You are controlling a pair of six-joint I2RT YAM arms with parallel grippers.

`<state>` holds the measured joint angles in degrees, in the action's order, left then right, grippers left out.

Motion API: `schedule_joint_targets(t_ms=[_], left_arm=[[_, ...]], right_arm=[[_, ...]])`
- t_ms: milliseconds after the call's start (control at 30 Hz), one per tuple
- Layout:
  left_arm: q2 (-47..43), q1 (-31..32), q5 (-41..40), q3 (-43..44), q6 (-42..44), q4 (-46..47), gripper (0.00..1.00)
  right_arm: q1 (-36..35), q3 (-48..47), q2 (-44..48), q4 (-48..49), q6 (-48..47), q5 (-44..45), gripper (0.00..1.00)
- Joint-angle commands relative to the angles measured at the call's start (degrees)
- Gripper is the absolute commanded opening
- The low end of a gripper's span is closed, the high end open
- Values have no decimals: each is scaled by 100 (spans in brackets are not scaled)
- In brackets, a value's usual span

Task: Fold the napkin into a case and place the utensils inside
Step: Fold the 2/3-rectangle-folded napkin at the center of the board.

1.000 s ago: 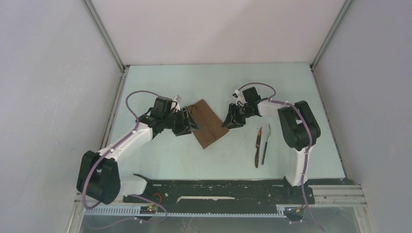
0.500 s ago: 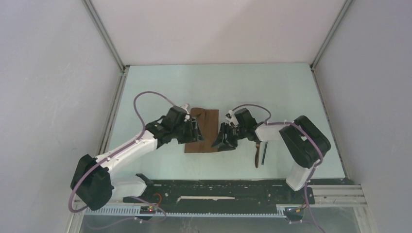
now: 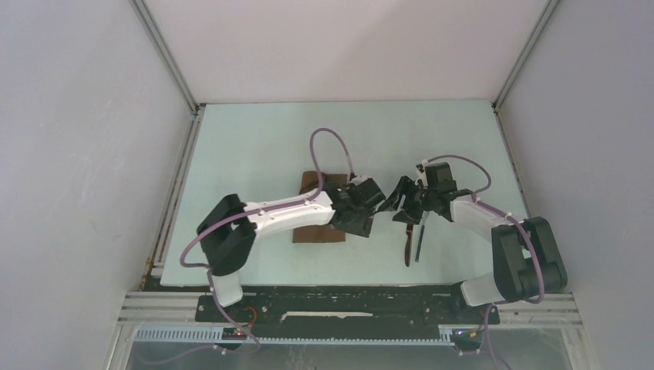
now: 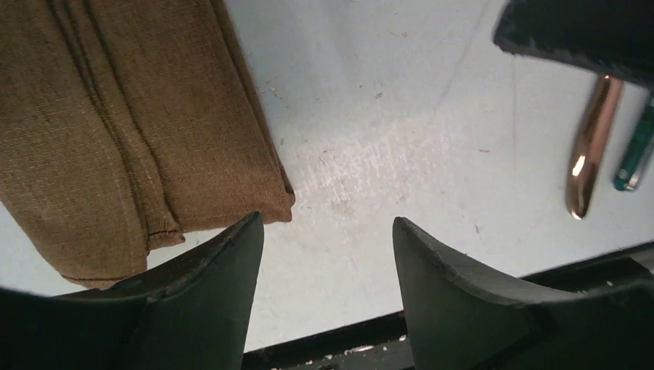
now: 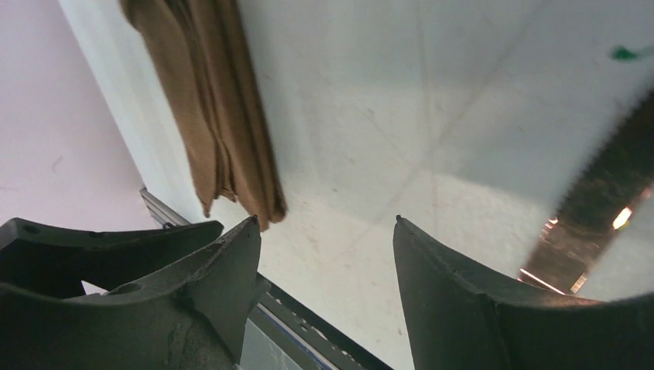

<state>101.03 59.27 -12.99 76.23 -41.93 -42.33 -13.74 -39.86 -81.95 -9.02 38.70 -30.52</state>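
Note:
The brown napkin (image 3: 312, 233) lies folded into a broad rectangle on the table, with my left forearm crossing over its middle. In the left wrist view its layered folds (image 4: 139, 116) sit left of my fingers. My left gripper (image 3: 369, 210) hovers just right of the cloth, open and empty (image 4: 327, 218). My right gripper (image 3: 401, 202) faces it from the right, also open and empty (image 5: 325, 218). The utensils lie side by side below the right gripper: a knife (image 3: 408, 248) with a coppery handle (image 4: 590, 146) and a thinner dark-green-handled piece (image 3: 418, 243).
The black base rail (image 3: 347, 304) runs along the near table edge. Grey walls enclose the light table (image 3: 262, 146) on three sides. The two grippers are close together, almost fingertip to fingertip.
The left arm swung right across the napkin, and the right gripper moved right and back over the utensils' far ends. Both sets of jaws widened. The napkin has lain still for the last half second.

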Motion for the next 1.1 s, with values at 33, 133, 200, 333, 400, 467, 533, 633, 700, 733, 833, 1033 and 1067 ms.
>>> schedule_joint_targets(t_ms=[33, 133, 200, 333, 400, 467, 533, 633, 700, 733, 833, 1033, 1067], left_arm=[[631, 98, -407, 474, 23, -663, 68], [872, 98, -330, 517, 10, -692, 64], [987, 102, -312, 501, -3, -666, 63], [1184, 95, -493, 539, 40, -701, 57], [1256, 94, -457, 552, 63, -661, 52], [1328, 95, -425, 573, 88, -637, 45], [1348, 93, -513, 565, 85, -664, 37], [1180, 69, -622, 403, 78, -580, 23], [891, 28, -641, 257, 76, -519, 15], [773, 4, -630, 190, 79, -453, 11], [96, -109, -443, -220, 37, -147, 0], [-749, -411, 281, -878, -68, 505, 0], [-812, -437, 334, -934, -81, 544, 0]], right_arm=[[187, 186, 39, -214, -297, -72, 71], [196, 190, 23, -144, -296, -122, 71], [200, 191, -2, -107, -289, -138, 71], [160, 189, -14, -28, -246, -174, 70], [88, 171, -5, 24, -218, -156, 70], [-26, 99, -49, 27, -197, -120, 70], [-183, 17, -130, 133, -154, -178, 71], [-344, -49, -385, 510, 29, -504, 73], [-372, -95, -628, 777, 145, -717, 75], [-371, -106, -758, 1003, 207, -840, 76], [-387, -114, -1136, 1779, 502, -1215, 80], [-747, -368, -2107, 3488, 1681, -1719, 88], [-833, -412, -2223, 3730, 1873, -1690, 91]])
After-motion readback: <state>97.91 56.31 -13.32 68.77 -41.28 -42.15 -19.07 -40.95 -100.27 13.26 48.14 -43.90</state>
